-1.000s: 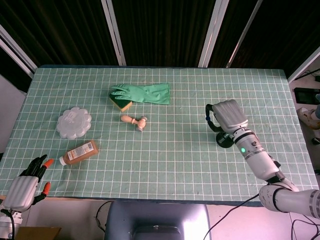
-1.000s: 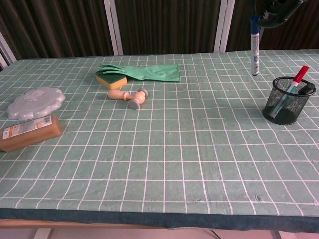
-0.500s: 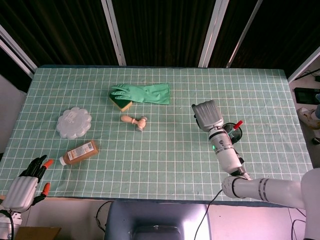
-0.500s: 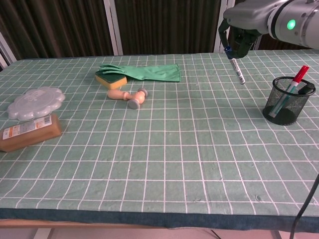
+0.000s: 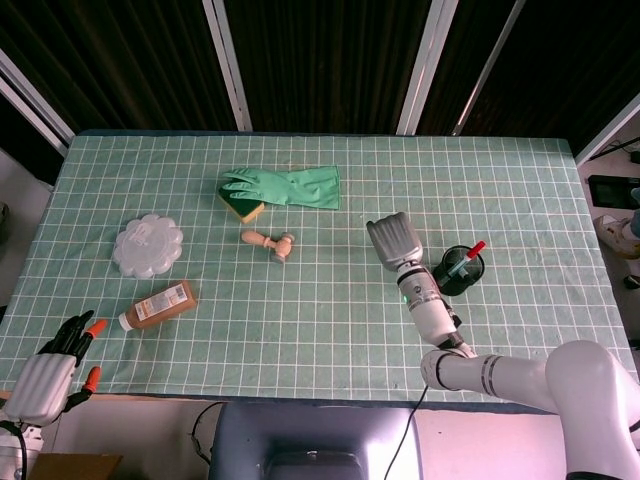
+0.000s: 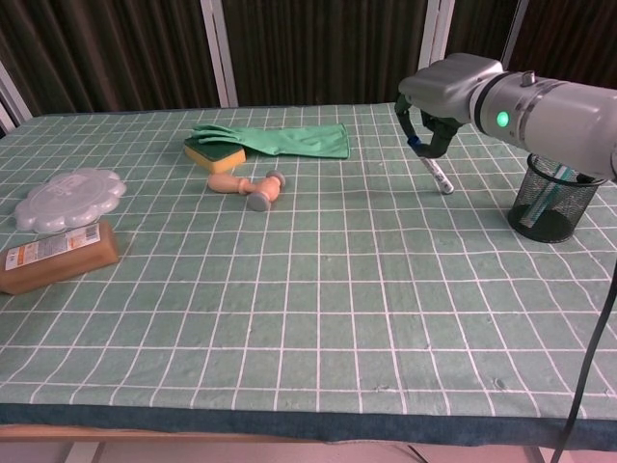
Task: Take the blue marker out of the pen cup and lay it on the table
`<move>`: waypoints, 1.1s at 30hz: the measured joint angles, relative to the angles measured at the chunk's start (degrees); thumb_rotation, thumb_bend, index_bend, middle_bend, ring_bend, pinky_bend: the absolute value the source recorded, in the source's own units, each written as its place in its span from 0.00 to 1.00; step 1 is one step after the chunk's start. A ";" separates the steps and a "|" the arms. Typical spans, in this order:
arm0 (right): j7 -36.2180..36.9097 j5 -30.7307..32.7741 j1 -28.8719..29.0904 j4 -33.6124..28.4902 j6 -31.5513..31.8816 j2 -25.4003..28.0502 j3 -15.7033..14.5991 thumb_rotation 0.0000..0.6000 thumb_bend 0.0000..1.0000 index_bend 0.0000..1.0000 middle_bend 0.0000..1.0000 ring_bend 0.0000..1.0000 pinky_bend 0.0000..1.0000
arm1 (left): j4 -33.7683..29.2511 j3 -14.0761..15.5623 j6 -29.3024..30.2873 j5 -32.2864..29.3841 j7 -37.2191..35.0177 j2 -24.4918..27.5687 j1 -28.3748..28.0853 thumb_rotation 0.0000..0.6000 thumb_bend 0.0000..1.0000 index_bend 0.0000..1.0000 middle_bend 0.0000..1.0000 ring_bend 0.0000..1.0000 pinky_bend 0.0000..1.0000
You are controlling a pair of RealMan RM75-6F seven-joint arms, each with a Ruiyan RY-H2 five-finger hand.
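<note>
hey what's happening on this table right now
The robot's right hand holds the blue marker above the green mat, tilted with its tip pointing down, left of the black mesh pen cup. The marker is already out of the cup but not laid on the table; a red-capped pen is in the cup. The left hand rests idle at the table's near left corner, holding nothing.
</note>
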 measured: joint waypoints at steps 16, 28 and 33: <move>7.88 -3.85 -3.76 0.69 -4.30 1.53 1.49 1.00 0.21 0.02 1.00 1.00 1.00 | -0.02 0.05 -0.42 -0.08 0.34 -0.11 -0.14 1.00 0.48 0.14 0.02 0.04 0.34; 25.95 -23.57 -16.43 -10.59 15.30 9.70 1.28 1.00 0.21 0.14 0.48 0.41 0.46 | 0.23 -0.17 -0.96 -0.55 1.34 -0.66 -0.45 1.00 0.48 0.15 0.03 0.05 0.34; 32.00 -32.74 -26.76 -16.54 27.43 14.25 -2.39 1.00 0.21 0.14 0.26 0.18 0.25 | 0.28 -0.18 -0.78 -0.34 2.16 -1.01 -0.46 1.00 0.48 0.14 0.03 0.05 0.34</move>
